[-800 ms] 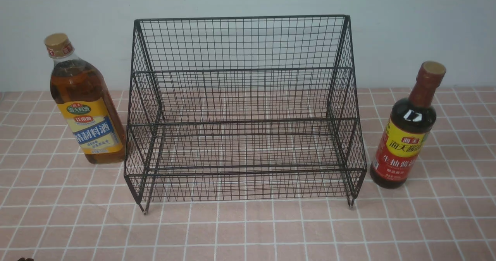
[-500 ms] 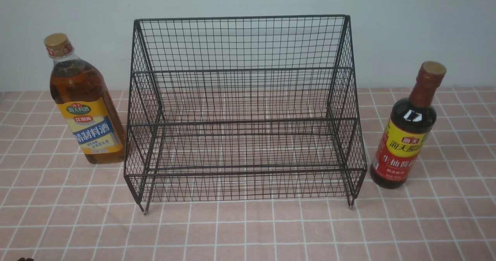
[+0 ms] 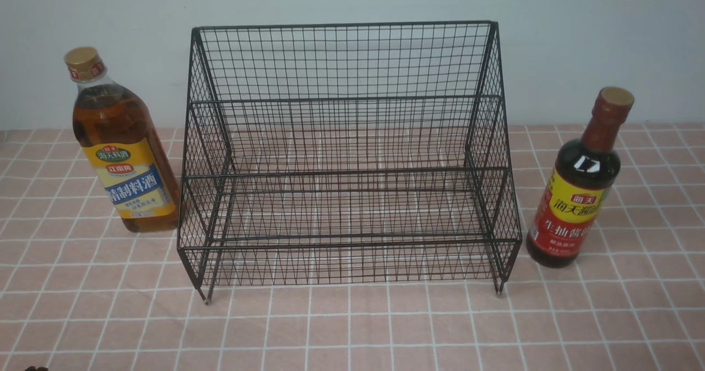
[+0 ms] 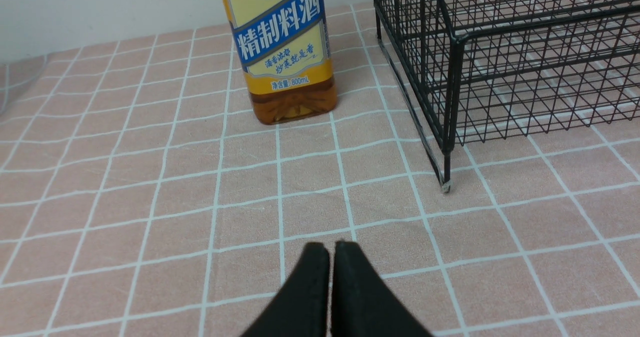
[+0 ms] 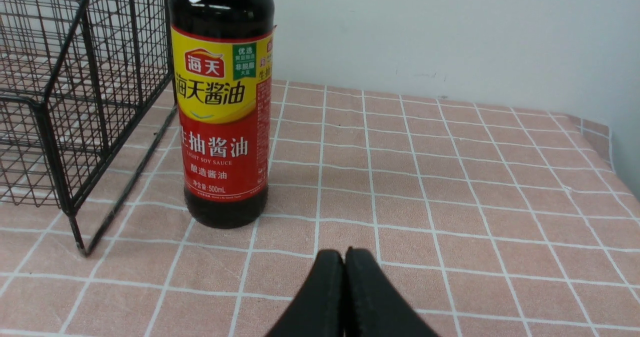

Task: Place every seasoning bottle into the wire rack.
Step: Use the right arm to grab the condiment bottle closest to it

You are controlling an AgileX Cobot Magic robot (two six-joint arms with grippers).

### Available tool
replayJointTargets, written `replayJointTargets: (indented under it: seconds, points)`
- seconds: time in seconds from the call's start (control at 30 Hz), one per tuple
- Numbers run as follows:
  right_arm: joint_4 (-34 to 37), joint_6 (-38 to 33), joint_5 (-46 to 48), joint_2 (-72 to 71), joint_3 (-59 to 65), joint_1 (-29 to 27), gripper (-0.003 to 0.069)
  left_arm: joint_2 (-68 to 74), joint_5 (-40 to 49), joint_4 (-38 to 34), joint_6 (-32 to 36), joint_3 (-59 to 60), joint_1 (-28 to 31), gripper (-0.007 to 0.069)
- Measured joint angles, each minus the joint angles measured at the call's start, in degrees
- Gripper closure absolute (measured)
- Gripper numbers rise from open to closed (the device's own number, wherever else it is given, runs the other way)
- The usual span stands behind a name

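Evidently, the amber bottle (image 3: pixel 129 156) is standing upright beyond the closed, empty left gripper (image 4: pixel 330 262), left of the rack (image 3: pixel 344 170). The soy bottle (image 3: pixel 573 195) is standing nearer the right gripper (image 5: pixel 342 272), whose fingers are pressing together.

Black rack (image 3: pixel 341 244), pink-and-white checked cloth (image 3: pixel 369 327)
Amber bottle (image 3: pixel 126 156), gold cap; dark bottle (image 3: pixel 573 195), red neck, yellow-and-red label.

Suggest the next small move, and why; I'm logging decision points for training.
Probably open the left gripper's jaws before moving toward the amber bottle: they stand shut with nothing between them, and that bottle stands upright beside the wire rack, not in it.
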Motion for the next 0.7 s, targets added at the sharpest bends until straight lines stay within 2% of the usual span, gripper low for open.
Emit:
replayJointTargets:
  seconds: [0.13, 0.37, 0.5, 0.7]
  points:
    - [2.25, 0.75, -1.07, 0.0, 0.08, 0.0, 0.0673, 0.0, 0.0, 0.0, 0.0, 0.0, 0.0, 0.0631]
    - [17.72, 4.33, -15.78, 0.0, 0.27, 0.0, 0.0673, 0.0, 0.0, 0.0, 0.0, 0.0, 0.0, 0.0631]
    - [20.9, 5.61, -19.68, 0.0, 0.27, 0.0, 0.0673, 0.0, 0.0, 0.0, 0.0, 0.0, 0.0, 0.0631]
    - [21.12, 6.85, -21.38, 0.0, 0.27, 0.0, 0.0673, 0.0, 0.0, 0.0, 0.0, 0.0, 0.0, 0.0631]
